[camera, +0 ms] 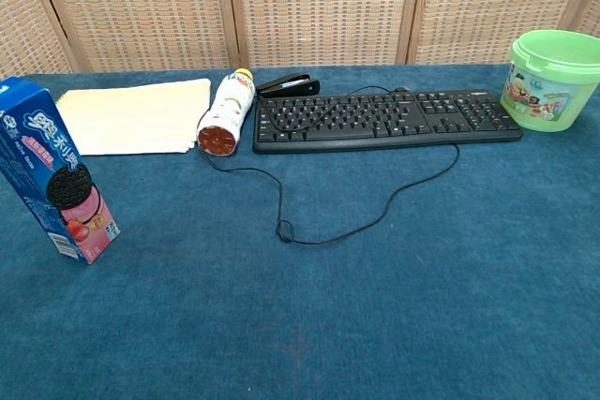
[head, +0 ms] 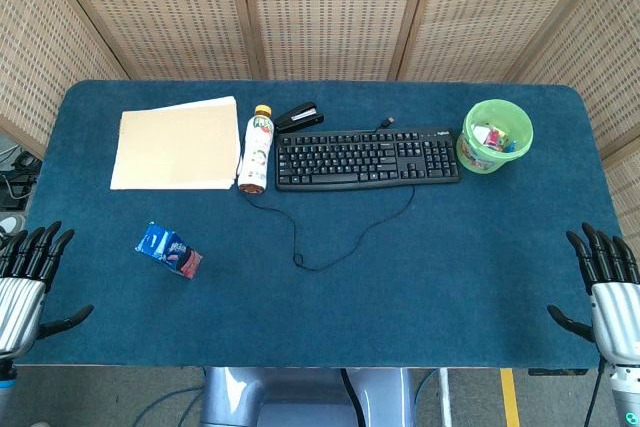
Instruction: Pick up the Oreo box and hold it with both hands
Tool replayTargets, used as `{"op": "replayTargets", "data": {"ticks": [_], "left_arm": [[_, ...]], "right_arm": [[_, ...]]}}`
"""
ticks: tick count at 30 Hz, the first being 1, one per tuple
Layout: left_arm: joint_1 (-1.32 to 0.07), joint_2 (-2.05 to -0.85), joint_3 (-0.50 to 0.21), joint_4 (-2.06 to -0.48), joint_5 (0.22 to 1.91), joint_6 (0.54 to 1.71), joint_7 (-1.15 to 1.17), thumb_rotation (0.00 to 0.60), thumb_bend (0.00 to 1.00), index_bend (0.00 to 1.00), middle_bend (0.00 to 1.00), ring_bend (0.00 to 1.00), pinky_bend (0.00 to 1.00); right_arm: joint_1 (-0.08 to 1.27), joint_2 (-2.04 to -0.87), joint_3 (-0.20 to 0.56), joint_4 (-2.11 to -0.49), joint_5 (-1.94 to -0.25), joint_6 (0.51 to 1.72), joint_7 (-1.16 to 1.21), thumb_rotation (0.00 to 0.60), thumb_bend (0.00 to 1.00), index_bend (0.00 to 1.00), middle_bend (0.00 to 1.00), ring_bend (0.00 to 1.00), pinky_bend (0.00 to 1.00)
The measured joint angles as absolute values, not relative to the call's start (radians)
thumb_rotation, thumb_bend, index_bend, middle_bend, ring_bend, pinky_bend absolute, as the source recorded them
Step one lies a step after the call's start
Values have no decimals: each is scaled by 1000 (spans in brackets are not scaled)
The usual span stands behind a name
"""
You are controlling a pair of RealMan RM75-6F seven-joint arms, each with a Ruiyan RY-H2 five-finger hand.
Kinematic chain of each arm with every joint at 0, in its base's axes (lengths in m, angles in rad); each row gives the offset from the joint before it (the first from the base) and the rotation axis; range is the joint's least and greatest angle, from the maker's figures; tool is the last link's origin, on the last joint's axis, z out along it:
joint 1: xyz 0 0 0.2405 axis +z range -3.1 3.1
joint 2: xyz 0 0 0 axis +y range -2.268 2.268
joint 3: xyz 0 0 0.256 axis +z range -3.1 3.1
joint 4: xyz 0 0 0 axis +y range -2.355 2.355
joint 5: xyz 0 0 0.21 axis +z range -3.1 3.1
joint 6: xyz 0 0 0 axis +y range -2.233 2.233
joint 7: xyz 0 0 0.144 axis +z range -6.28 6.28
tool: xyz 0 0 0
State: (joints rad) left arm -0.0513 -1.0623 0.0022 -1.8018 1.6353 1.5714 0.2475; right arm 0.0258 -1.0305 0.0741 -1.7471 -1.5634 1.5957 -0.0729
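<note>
The Oreo box, blue with a pink end, stands upright on the blue table cloth at the front left; the chest view shows the box tall at its left edge. My left hand hovers at the table's front left corner, fingers spread, holding nothing, well to the left of the box. My right hand is at the front right corner, fingers apart and empty, far from the box. Neither hand appears in the chest view.
A black keyboard lies mid-table with its cable looping toward the front. A drink bottle lies beside it, a stapler behind. Cream folders sit back left, a green bucket back right.
</note>
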Motion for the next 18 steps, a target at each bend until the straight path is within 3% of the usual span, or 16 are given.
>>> {"op": "replayTargets", "data": {"ticks": [11, 18], "left_arm": [[-61, -1067, 1, -1801, 1633, 1548, 266, 600, 0, 0, 0, 0, 0], [-168, -1012, -45, -1822, 1634, 1421, 278, 600, 0, 0, 0, 0, 0]], "right_arm": [[26, -1025, 78, -1749, -1558, 1593, -53, 600, 0, 0, 0, 0, 0], [26, -1020, 87, -1746, -1536, 1588, -38, 600, 0, 0, 0, 0, 0]]}}
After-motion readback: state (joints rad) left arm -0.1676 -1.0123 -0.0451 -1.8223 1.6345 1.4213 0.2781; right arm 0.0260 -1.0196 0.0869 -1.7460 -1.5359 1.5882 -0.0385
